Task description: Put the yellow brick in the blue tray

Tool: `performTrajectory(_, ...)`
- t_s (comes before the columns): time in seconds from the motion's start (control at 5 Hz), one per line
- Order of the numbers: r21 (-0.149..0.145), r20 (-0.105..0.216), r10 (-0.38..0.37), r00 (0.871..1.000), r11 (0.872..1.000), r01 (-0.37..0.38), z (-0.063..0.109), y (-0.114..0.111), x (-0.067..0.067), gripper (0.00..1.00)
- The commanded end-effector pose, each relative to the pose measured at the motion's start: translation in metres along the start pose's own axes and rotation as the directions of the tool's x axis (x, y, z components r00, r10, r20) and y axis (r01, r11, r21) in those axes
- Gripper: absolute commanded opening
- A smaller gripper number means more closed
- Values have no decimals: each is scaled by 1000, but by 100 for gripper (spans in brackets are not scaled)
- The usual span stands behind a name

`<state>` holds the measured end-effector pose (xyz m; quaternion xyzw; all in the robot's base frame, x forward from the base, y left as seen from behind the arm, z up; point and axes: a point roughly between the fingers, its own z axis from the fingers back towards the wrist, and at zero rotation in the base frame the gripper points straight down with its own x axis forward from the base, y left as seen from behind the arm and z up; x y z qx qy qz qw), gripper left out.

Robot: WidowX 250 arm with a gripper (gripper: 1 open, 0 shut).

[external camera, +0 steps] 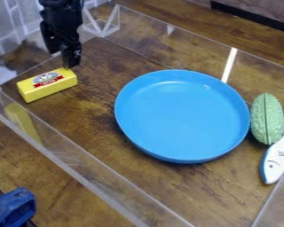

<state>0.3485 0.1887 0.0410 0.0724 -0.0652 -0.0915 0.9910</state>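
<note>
My tool (61, 60) looks spread and ungripping; yellow brick (47, 84) on the worktop, just below it toward seven o'clock, long axis running roughly two to eight o'clock.

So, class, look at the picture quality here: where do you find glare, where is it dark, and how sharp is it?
In the camera view, pale glare streaks the clear wall near the gripper; the gripper itself is dark, its detail lost; the blue tray looks evenly lit; fine print on the yellow brick is too soft to read.
</note>
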Motion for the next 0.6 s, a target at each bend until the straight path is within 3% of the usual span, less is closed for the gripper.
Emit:
performTrajectory(0.0, 1, 2, 12, 1000, 1000, -12, 2, -11, 5, 100)
performTrajectory(0.2, 2, -3, 43, 999, 999, -43, 0, -13, 4, 100)
performTrajectory(0.4, -5, 2, 16, 1000, 1000, -16, -12, -20, 0, 100)
